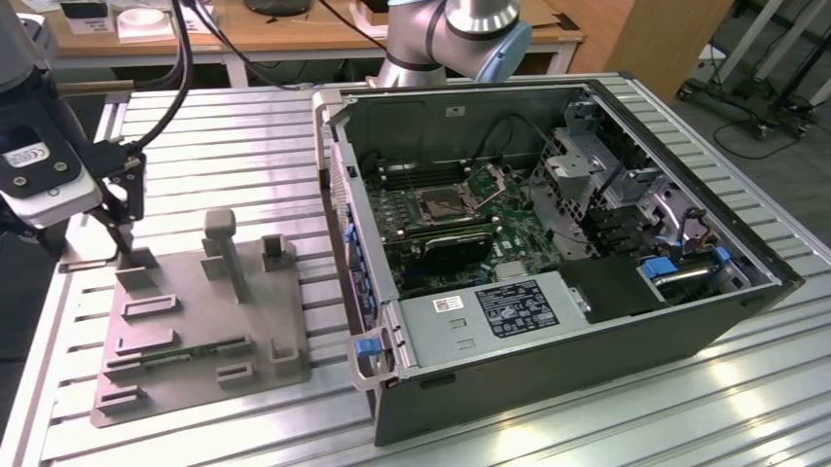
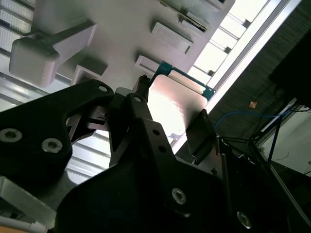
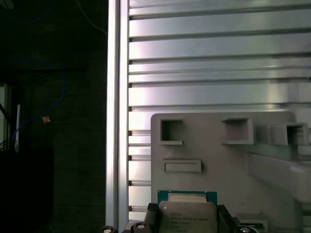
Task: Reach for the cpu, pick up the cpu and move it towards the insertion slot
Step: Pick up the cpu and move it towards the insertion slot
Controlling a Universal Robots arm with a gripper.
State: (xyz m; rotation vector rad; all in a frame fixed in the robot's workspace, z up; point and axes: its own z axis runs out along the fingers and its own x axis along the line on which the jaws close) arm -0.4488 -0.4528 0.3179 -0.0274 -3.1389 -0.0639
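1. Silvery-grey lid, green rim: the cpu is pinched between my fingers, one on each of two opposite edges. They are closed down to chip width, as both wrist views show.
2. My gripper hovers well above the far corner of the grey plastic fixture, at the exterior view's left. The chip is clear of the fixture surface.
3. The edge of the slatted aluminium table is just beside that corner.
4. The fixture's upright post is near me, toward the exterior view's right.
5. The insertion slot is inside the computer case, well apart from me to the exterior view's right. Its hinged plate is up.
6. The case side wall stands between me and the slot, with a bare strip of table between fixture and case.
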